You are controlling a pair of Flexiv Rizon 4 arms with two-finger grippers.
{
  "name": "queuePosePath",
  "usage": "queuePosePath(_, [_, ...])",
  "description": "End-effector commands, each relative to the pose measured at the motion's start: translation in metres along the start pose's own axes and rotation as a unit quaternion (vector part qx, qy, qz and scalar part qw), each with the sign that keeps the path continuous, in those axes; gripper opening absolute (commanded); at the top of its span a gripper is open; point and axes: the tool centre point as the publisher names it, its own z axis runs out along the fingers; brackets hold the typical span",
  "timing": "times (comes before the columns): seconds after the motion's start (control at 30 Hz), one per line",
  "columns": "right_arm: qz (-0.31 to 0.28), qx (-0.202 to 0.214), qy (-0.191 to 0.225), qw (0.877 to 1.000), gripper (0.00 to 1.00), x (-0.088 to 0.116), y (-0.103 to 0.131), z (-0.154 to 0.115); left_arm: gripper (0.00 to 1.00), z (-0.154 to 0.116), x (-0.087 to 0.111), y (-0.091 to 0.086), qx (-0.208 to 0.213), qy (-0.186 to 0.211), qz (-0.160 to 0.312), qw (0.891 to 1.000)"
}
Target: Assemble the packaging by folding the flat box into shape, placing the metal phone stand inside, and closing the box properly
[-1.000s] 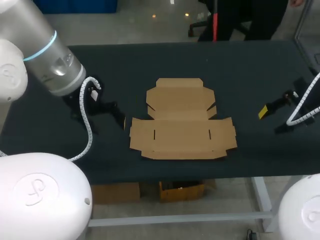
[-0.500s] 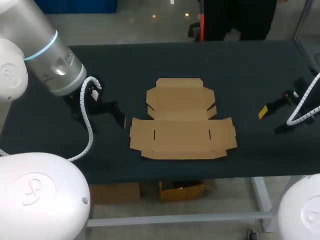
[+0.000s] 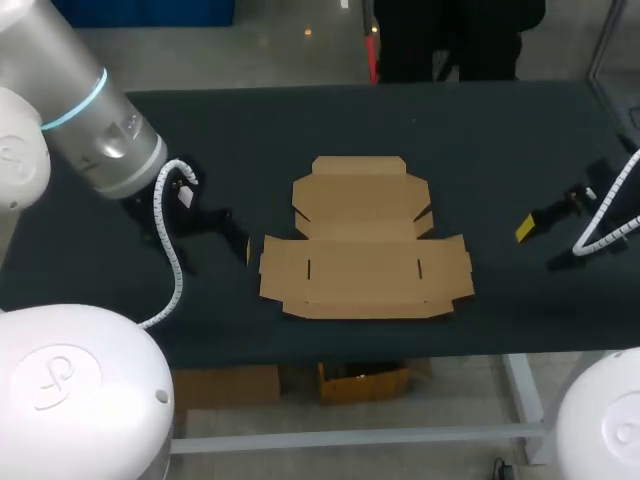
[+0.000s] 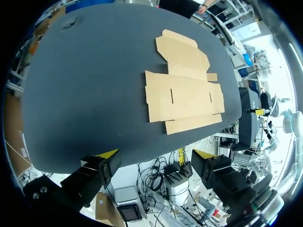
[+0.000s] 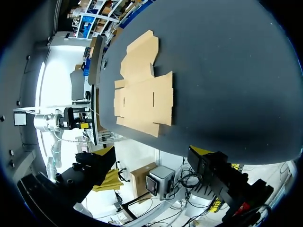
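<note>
Left gripper (image 4: 156,159) and right gripper (image 5: 154,152) are both hanging released, their yellow-tipped fingers spread wide with nothing between them.

The dark, flat table top (image 3: 480,130) is carrying the unfolded brown cardboard box (image 3: 365,255). The box is lying flat near the table's middle, towards the front edge, with its panels and flaps all spread out. The left gripper is hovering near the box's left end, and the right gripper is hovering well apart from its right end. In both wrist views the box is lying ahead of the fingers.
</note>
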Motion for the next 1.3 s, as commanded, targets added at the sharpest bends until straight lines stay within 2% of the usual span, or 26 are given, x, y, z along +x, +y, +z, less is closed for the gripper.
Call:
queuePosePath(0.03, [0.005,-0.003,-0.004,1.0,1.0,0.0,-0.008,-0.004,1.0,-0.003,-0.002,0.011,0.01,0.001,0.002,1.0])
queuePosePath(0.23, [0.016,-0.003,-0.008,1.0,1.0,-0.002,-0.011,-0.005,1.0,-0.006,-0.006,0.014,0.013,0.0,0.003,1.0])
queuePosePath(0.3, [0.016,-0.003,-0.01,1.0,1.0,-0.002,-0.012,-0.004,0.92,-0.006,-0.007,0.016,0.013,0.001,0.002,1.0])
queuePosePath(0.37, [0.016,-0.002,-0.011,1.0,1.0,-0.002,-0.013,-0.002,0.92,-0.005,-0.007,0.018,0.012,0.002,0.001,1.0])
queuePosePath(0.4, [0.015,-0.002,-0.012,1.0,1.0,-0.001,-0.013,-0.001,0.81,-0.005,-0.007,0.019,0.012,0.002,0.001,1.0])
queuePosePath(0.43, [0.015,-0.001,-0.014,1.0,1.0,-0.001,-0.014,0.0,0.58,-0.004,-0.007,0.021,0.012,0.002,0.0,1.0])
queuePosePath(0.5, [0.014,0.0,-0.016,1.0,1.0,-0.001,-0.015,0.002,0.4,-0.003,-0.005,0.026,0.012,-0.004,0.0,1.0])
queuePosePath(0.53, [0.014,0.0,-0.018,1.0,1.0,0.0,-0.016,0.002,0.26,-0.003,-0.005,0.027,0.012,-0.005,-0.001,1.0])
queuePosePath(0.57, [0.014,0.0,-0.018,1.0,0.97,0.0,-0.016,0.002,0.17,-0.003,-0.004,0.029,0.012,-0.005,-0.001,1.0])
queuePosePath(0.6, [0.013,0.0,-0.018,1.0,0.88,0.0,-0.017,0.002,0.11,-0.003,-0.004,0.03,0.013,-0.007,-0.001,1.0])
queuePosePath(0.67, [0.012,-0.001,-0.02,1.0,0.46,0.001,-0.018,0.003,0.0,-0.002,-0.002,0.033,0.014,-0.009,-0.006,1.0])
queuePosePath(0.7, [0.012,-0.002,-0.02,1.0,0.33,0.001,-0.019,0.003,0.0,-0.002,-0.002,0.035,0.014,-0.009,-0.005,1.0])
queuePosePath(0.77, [0.011,-0.004,-0.019,1.0,0.0,0.001,-0.021,0.003,0.0,-0.001,0.0,0.037,0.018,-0.012,-0.005,1.0])
queuePosePath(0.97, [0.008,-0.006,-0.023,1.0,0.0,0.0,-0.028,0.007,0.0,0.002,0.002,0.042,0.021,-0.018,-0.005,1.0])
queuePosePath(1.3, [0.001,0.003,-0.036,0.999,0.0,-0.005,-0.039,0.02,0.0,0.018,0.004,0.042,0.011,-0.007,0.002,1.0])
